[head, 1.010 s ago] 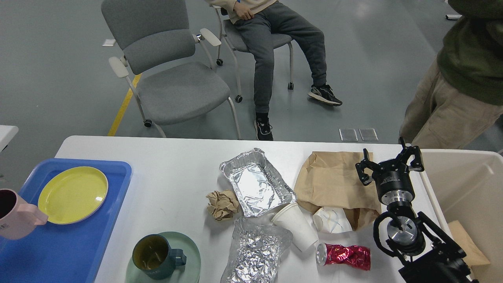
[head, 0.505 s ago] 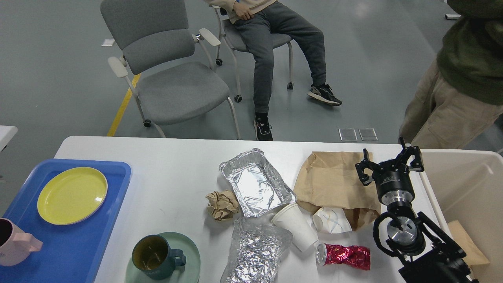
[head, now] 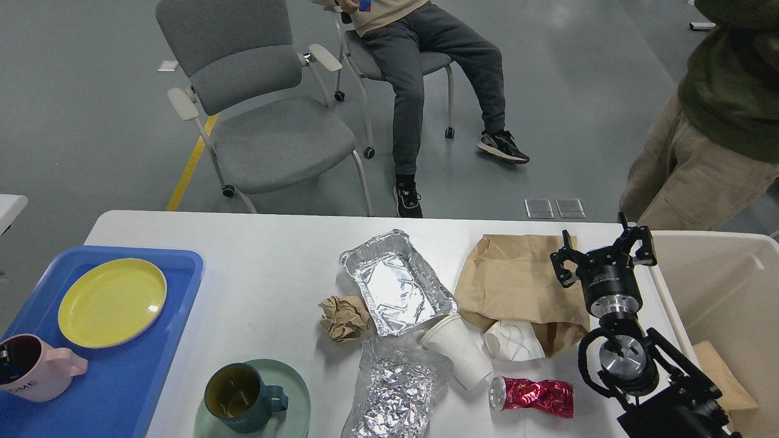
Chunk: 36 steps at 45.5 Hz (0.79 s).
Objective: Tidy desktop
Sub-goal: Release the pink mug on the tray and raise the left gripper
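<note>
The white desktop (head: 268, 255) carries litter and dishes. On the blue tray (head: 122, 383) at the left are a yellow plate (head: 112, 301) and a pink mug (head: 42, 374), upright at the view's left edge. A dark sliver of my left gripper (head: 5, 364) shows at the mug's rim; its jaws are hidden. My right gripper (head: 602, 250) is open and empty, over the right edge of a brown paper bag (head: 517, 280). In the middle lie a foil tray (head: 395, 283), crumpled foil (head: 395, 389), a brown paper ball (head: 344, 316), a white paper cup (head: 459, 350), a crushed white cup (head: 514, 340) and a crushed red can (head: 535, 394).
A dark green mug (head: 237, 398) stands on a green saucer (head: 295, 404) at the front. A beige bin (head: 718, 292) stands against the table's right edge. Beyond the far edge are a grey chair (head: 274, 134), a seated person (head: 420, 55) and a standing person (head: 718, 121).
The pink mug has come down from above the tray's left edge and moved right; it now sits low on the blue tray. The right arm has not moved.
</note>
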Motion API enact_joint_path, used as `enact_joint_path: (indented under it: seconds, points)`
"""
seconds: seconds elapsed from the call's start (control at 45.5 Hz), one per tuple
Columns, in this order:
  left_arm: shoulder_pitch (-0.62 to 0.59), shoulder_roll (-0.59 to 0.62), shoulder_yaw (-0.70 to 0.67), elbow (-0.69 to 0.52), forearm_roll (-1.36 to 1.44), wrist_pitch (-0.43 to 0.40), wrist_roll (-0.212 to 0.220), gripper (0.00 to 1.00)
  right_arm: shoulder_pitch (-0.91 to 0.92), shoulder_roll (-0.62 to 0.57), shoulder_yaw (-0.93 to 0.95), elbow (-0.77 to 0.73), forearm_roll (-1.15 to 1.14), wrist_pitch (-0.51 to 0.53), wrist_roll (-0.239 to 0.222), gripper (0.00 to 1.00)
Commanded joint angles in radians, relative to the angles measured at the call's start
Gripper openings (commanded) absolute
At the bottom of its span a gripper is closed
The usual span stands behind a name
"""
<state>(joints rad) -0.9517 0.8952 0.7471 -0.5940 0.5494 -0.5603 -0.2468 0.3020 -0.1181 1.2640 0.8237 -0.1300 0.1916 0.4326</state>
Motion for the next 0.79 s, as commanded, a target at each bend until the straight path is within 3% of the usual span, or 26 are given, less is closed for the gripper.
enact_joint_path:
  seconds: [0.0, 0.527, 0.768]
  points:
    - [-0.024, 0.044, 0.018, -0.006, -0.049, -0.047, 0.012, 0.81, 0.0, 0.0, 0.0, 0.0, 0.001, 0.0, 0.0, 1.0]
    - [-0.527, 0.027, 0.448, -0.05, -0.12, -0.289, 0.011, 0.91, 0.0, 0.0, 0.0, 0.002, 0.001, -0.001, 0.0, 1.0]
    - [-0.872, -0.18, 0.73, -0.263, -0.224, -0.336, 0.014, 0.91, 0.0, 0.0, 0.0, 0.0, 0.001, 0.0, 0.0, 1.0]
